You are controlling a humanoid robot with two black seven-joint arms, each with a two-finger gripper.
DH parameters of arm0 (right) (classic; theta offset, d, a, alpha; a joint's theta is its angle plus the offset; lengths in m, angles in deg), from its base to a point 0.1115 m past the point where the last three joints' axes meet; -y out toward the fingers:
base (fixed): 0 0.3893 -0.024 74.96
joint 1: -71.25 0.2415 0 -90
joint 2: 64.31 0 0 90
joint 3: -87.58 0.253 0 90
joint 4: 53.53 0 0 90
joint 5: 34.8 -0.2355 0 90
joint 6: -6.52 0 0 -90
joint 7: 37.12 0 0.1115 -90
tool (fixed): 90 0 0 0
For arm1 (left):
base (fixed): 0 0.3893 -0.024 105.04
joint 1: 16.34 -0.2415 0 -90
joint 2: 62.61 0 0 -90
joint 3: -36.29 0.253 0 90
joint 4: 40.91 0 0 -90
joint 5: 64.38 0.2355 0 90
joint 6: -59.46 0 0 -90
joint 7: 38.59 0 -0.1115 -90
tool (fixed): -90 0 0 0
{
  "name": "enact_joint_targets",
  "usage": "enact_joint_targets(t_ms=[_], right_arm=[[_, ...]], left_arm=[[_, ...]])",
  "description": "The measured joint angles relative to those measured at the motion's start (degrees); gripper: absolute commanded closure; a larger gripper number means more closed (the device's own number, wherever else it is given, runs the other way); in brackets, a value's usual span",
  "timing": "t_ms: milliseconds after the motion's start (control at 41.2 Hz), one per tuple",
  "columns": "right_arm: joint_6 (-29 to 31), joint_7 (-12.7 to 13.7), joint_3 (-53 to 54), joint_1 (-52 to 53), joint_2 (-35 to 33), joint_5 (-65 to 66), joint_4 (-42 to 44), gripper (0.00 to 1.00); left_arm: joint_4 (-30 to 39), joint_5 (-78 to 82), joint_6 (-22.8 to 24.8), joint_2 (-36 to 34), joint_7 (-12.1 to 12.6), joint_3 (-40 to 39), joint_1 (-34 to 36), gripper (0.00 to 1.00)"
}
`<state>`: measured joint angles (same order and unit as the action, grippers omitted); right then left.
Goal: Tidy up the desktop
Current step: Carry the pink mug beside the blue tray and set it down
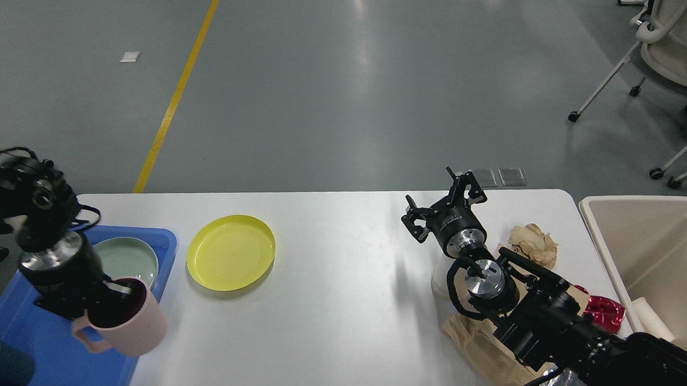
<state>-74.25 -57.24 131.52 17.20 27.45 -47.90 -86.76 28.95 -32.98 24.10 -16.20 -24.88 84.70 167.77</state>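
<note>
The white desktop (347,307) fills the lower half of the head view. My left gripper (120,290) is shut on the rim of a pink mug (132,330), with one finger inside it. The mug hangs tilted over the right edge of the blue tray (58,374). A pale green plate (130,259) lies in the tray just behind the mug. A yellow plate (230,252) rests on the desktop to the right of the tray. My right gripper (442,202) is open and empty, raised over the right part of the desktop.
Crumpled brown paper (532,243), a red foil wrapper (606,309) and a flat brown paper bag (480,348) lie by my right arm. A beige bin (654,245) stands off the right edge. A dark teal cup (4,367) sits in the tray's near corner.
</note>
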Motion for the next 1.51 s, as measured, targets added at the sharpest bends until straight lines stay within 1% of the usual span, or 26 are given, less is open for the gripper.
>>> enact_joint_targets(t_ms=[146,267,291,364,388,413,510,583,777,825,850,874,922,947,971,995,1190,1262,1384,1481,1505], right_arm=[[0.0,0.0,0.0,0.0,0.0,0.0,0.0,0.0],[0.0,0.0,0.0,0.0,0.0,0.0,0.0,0.0],[0.0,0.0,0.0,0.0,0.0,0.0,0.0,0.0],[0.0,0.0,0.0,0.0,0.0,0.0,0.0,0.0],[0.0,0.0,0.0,0.0,0.0,0.0,0.0,0.0],[0.0,0.0,0.0,0.0,0.0,0.0,0.1,0.0],[0.0,0.0,0.0,0.0,0.0,0.0,0.1,0.0],[0.0,0.0,0.0,0.0,0.0,0.0,0.1,0.0],[0.0,0.0,0.0,0.0,0.0,0.0,0.0,0.0],[0.0,0.0,0.0,0.0,0.0,0.0,0.0,0.0],[0.0,0.0,0.0,0.0,0.0,0.0,0.0,0.0],[0.0,0.0,0.0,0.0,0.0,0.0,0.0,0.0],[0.0,0.0,0.0,0.0,0.0,0.0,0.0,0.0],[0.0,0.0,0.0,0.0,0.0,0.0,0.0,0.0],[0.0,0.0,0.0,0.0,0.0,0.0,0.0,0.0],[0.0,0.0,0.0,0.0,0.0,0.0,0.0,0.0],[0.0,0.0,0.0,0.0,0.0,0.0,0.0,0.0],[0.0,0.0,0.0,0.0,0.0,0.0,0.0,0.0],[0.0,0.0,0.0,0.0,0.0,0.0,0.0,0.0],[0.0,0.0,0.0,0.0,0.0,0.0,0.0,0.0],[0.0,0.0,0.0,0.0,0.0,0.0,0.0,0.0]], left_arm=[[-0.9,5.5,0.3,-4.0,0.0,0.1,-0.5,1.0],[-2.6,7.9,-0.4,-4.9,-0.2,0.1,-6.6,1.0],[-2.7,7.9,-1.3,-4.9,-0.3,0.1,-8.0,1.0],[-3.0,8.1,-6.3,-4.7,-0.4,0.1,-11.9,1.0],[-3.0,8.1,-8.7,-4.6,-0.5,0.1,-13.4,1.0],[-3.0,8.0,-12.5,-4.5,-0.6,0.2,-15.7,1.0],[-3.3,7.9,-18.6,-3.9,-0.8,0.2,-19.4,1.0],[-3.7,7.9,-20.5,-3.5,-0.9,0.2,-20.8,1.0],[-7.5,7.9,-22.7,-2.7,-0.9,0.2,-23.3,0.97],[-8.7,7.9,-23.4,-1.9,-1.0,0.2,-24.4,0.91],[-9.0,7.9,-23.5,-1.7,-1.0,0.2,-24.7,0.87],[-9.3,7.9,-23.7,-1.4,-1.0,0.2,-25.0,0.78],[-9.8,7.9,-23.9,-1.2,-1.0,0.2,-25.5,0.5],[-10.1,7.9,-24.0,-1.1,-1.0,0.2,-25.6,0.2],[-10.6,7.9,-24.1,-1.0,-1.0,0.2,-25.8,0.02],[-10.8,7.9,-24.1,-0.9,-1.0,0.2,-25.8,0.0],[-11.5,7.9,-23.4,-0.7,0.0,0.2,-25.4,0.0],[-11.5,7.9,-22.9,-0.7,0.0,0.1,-25.3,0.0],[-11.5,7.7,-18.3,-1.1,-0.7,-0.6,-23.9,0.0],[-11.5,6.9,-11.6,-1.7,-0.9,-1.3,-21.3,0.0],[-11.4,6.4,-9.3,-2.1,-0.9,-1.6,-20.4,0.0]])
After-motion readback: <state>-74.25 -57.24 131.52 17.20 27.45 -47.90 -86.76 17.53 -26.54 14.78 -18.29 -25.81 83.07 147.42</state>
